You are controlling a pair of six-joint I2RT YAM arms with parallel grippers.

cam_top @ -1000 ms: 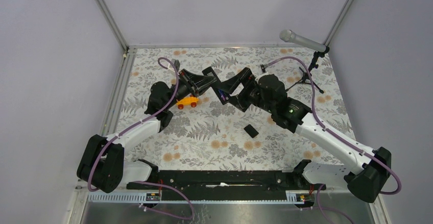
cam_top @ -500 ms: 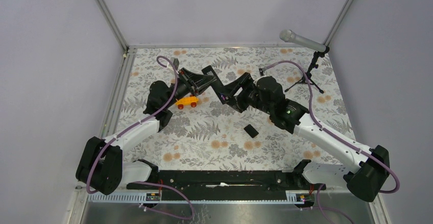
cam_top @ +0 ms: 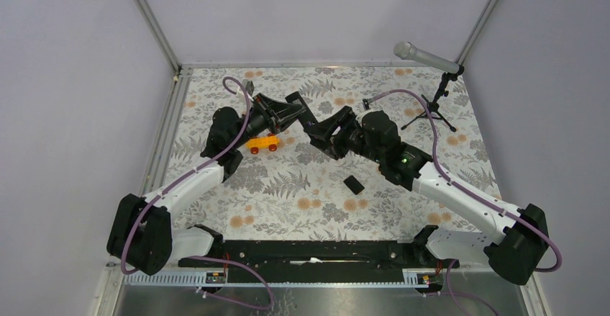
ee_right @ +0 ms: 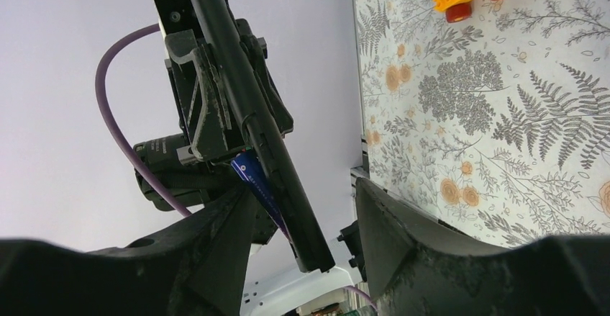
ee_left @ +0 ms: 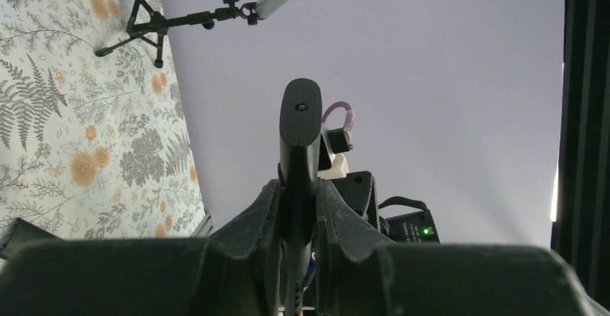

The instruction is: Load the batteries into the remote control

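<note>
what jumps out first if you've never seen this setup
In mid-air over the middle of the table, the left tool clamps the black remote control, and the right tool, open, straddles it beside a purplish-blue battery. On the floral surface below, an orange toy car stands out, with a microphone at the far right corner.

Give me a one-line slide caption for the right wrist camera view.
Left pincer grips the remote control, a blue battery lying against it, its end between the parted fingers of the right pincer.
</note>
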